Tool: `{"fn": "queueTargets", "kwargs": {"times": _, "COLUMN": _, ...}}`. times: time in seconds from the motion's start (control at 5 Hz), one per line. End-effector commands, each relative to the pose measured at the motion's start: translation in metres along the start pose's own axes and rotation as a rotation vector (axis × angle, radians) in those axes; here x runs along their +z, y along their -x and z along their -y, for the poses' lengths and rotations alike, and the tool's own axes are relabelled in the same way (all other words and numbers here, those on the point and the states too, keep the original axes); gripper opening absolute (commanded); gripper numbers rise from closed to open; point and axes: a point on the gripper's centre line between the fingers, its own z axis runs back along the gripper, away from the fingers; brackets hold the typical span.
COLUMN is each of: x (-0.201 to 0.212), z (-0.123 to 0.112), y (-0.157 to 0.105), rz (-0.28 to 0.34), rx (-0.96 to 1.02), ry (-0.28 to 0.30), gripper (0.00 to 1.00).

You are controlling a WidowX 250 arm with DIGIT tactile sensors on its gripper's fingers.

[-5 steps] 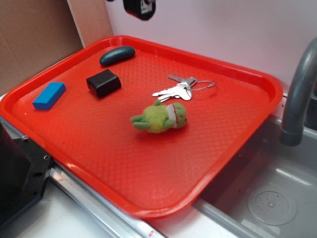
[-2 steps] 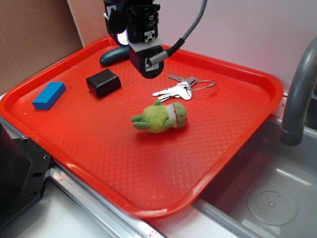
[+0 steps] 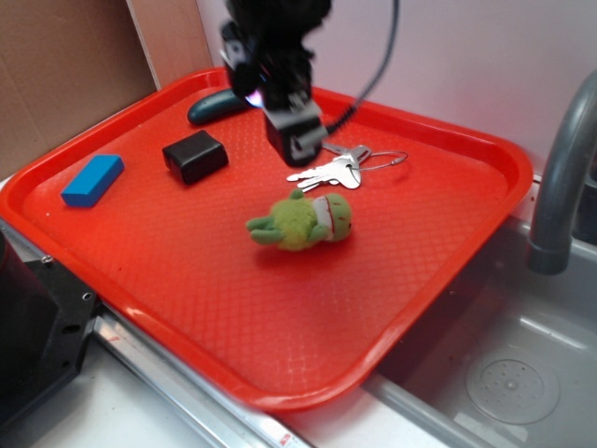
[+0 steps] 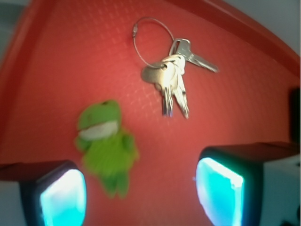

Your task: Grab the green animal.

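The green animal (image 3: pixel 303 220), a fuzzy lime-green plush with a white-and-red band, lies on its side near the middle of the red tray (image 3: pixel 280 308). In the wrist view it (image 4: pixel 107 148) lies just ahead of the left finger. My gripper (image 3: pixel 297 140) hangs blurred above the tray's back part, above and behind the plush, next to the keys. In the wrist view the gripper (image 4: pixel 141 195) is open and empty, its glowing cyan pads (image 4: pixel 220 190) wide apart, not touching the plush.
A bunch of keys on a wire ring (image 3: pixel 340 166) lies just behind the plush, also in the wrist view (image 4: pixel 171 77). A black block (image 3: pixel 195 155), a blue block (image 3: pixel 92 179) and a dark teal oval (image 3: pixel 210 106) lie at the tray's left. A grey faucet (image 3: pixel 562 177) and sink stand at right.
The gripper has come down into view from the top and moved right and lower, toward the keys and the plush. The plush and other objects have not moved.
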Motion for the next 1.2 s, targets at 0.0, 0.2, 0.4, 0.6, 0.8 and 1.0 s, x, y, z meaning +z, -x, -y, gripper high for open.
{"fn": "queueTargets", "kwargs": {"times": 0.0, "x": -0.013, "z": -0.001, "y": -0.005, "rz": -0.033, "rx": -0.158, "ry": -0.018, "gripper": 1.0}}
{"fn": "queueTargets", "kwargs": {"times": 0.2, "x": -0.019, "z": 0.003, "y": 0.002, "rz": -0.076, "rx": -0.216, "ry": -0.032, "gripper": 1.0}}
{"fn": "queueTargets", "kwargs": {"times": 0.4, "x": -0.033, "z": -0.002, "y": 0.005, "rz": -0.129, "rx": -0.284, "ry": -0.04, "gripper": 1.0}}
{"fn": "queueTargets", "kwargs": {"times": 0.6, "x": -0.025, "z": -0.004, "y": 0.009, "rz": -0.063, "rx": -0.212, "ry": -0.075, "gripper": 1.0}}
{"fn": "queueTargets", "kwargs": {"times": 0.8, "x": -0.025, "z": -0.004, "y": 0.009, "rz": -0.063, "rx": -0.212, "ry": -0.075, "gripper": 1.0}}
{"fn": "queueTargets", "kwargs": {"times": 1.0, "x": -0.025, "z": -0.004, "y": 0.009, "rz": -0.063, "rx": -0.212, "ry": -0.075, "gripper": 1.0}}
